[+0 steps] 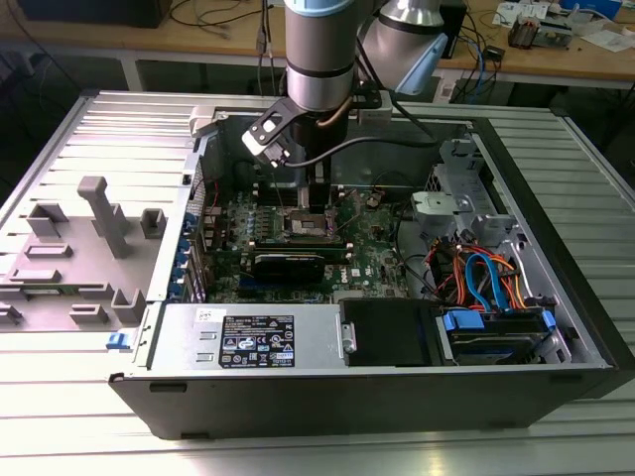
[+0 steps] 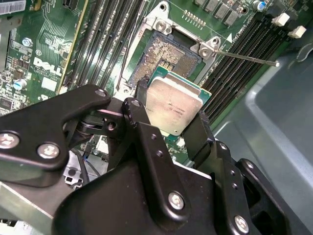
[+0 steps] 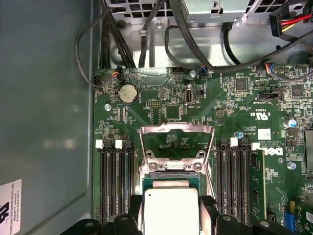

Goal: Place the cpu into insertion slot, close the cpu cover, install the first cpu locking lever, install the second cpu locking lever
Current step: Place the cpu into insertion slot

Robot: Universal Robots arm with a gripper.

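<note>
The cpu, silver top showing, is clamped by its opposite edges between the two black fingers of the pincer. It hangs just over the insertion slot, whose contact field lies uncovered; I cannot tell whether they touch. The cpu cover stands swung open beyond the slot. Memory slots flank it on the green motherboard, inside an open computer case on the slatted metal surface.
</note>
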